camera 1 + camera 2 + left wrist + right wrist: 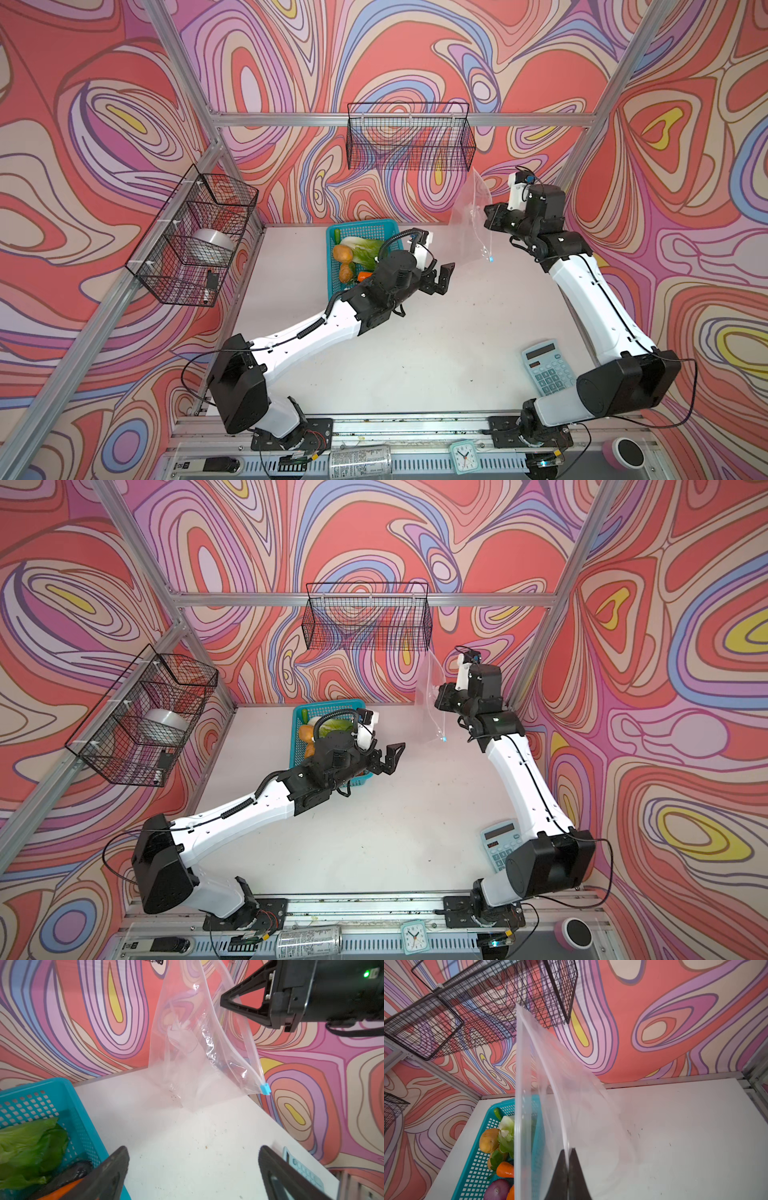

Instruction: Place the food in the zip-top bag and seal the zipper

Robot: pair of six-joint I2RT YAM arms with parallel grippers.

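Clear plastic is pinched between the closed jaws of the right end effector [568, 1150], which holds up the zip-top bag [187, 1043], crinkled and empty. Its zipper [254, 1059] runs steeply down from that grip to the blue slider [265, 1088]. The left end effector [441, 279], wide and empty, faces the bag. The food [357, 253] in the teal basket [41, 1093] lies just beside it, so it is probably the loading arm.

A: Walls?
B: Swirl-patterned panels [415, 50] in red, pink and lilac, on an aluminium frame [291, 119].
A: Fixtures?
B: Rear wire basket [409, 137], left-wall wire basket [195, 237]. White tabletop [436, 332], lightly speckled.
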